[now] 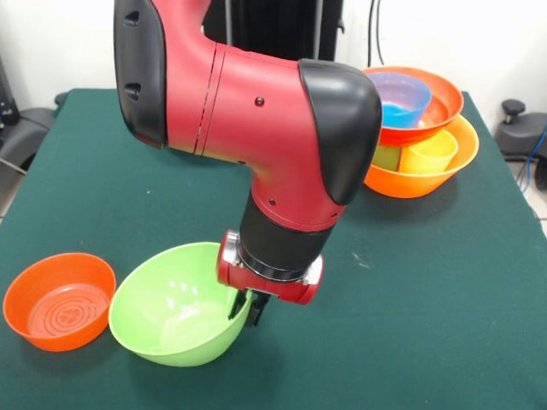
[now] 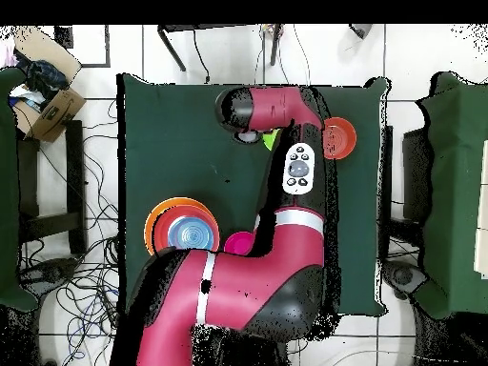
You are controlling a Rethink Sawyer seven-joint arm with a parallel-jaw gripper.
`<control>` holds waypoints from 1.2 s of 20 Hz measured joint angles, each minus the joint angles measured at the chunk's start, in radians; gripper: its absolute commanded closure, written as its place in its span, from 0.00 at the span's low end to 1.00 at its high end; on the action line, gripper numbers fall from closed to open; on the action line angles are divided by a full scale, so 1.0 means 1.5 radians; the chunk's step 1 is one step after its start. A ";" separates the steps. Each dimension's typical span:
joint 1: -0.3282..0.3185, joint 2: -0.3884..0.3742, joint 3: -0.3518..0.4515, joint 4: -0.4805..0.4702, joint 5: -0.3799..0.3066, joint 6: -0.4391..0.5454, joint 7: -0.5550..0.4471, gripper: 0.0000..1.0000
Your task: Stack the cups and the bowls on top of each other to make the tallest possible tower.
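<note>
The red and black arm comes down over the near-left part of the green cloth tabletop (image 1: pixel 427 282), and its gripper (image 1: pixel 246 307) sits at the right rim of the big lime green translucent plastic bowl (image 1: pixel 175 307). One dark finger is inside the bowl and one outside, so the gripper is clamped on the rim of that bowl. The bowl looks slightly tilted, its right side at the gripper, its base on or just above the cloth; I cannot tell which.

Just left of it, nearly touching, stands the small orange translucent plastic bowl (image 1: pixel 58 299), upright and empty, with ringed ridges showing in its bottom.

At the far right of the tabletop stands the tower, partly hidden by the arm's black elbow. Its widest piece, the big orange translucent bowl (image 1: pixel 436 175), sits on the cloth. Inside it stand the yellow translucent tumbler cup (image 1: pixel 430 152) and, to its left, the green translucent tumbler cup (image 1: pixel 386 156), mostly hidden. Resting on top of these is the wide red-orange bowl (image 1: pixel 440 104), and nested in that is the small blue translucent bowl (image 1: pixel 402 98).

In the overhead view the arm covers most of the middle of the tabletop; a sliver of lime green shows beside the wrist, and a small pink bowl (image 2: pixel 238 242) peeks out next to the stack, close to the arm
</note>
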 measured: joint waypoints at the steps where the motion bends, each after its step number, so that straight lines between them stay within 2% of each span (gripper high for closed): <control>1: 0.000 0.000 0.000 0.000 0.001 0.000 0.000 1.00; 9: 0.003 0.003 -0.001 -0.010 0.016 0.000 0.000 1.00; 24: 0.036 -0.022 -0.004 0.002 0.108 0.000 0.009 1.00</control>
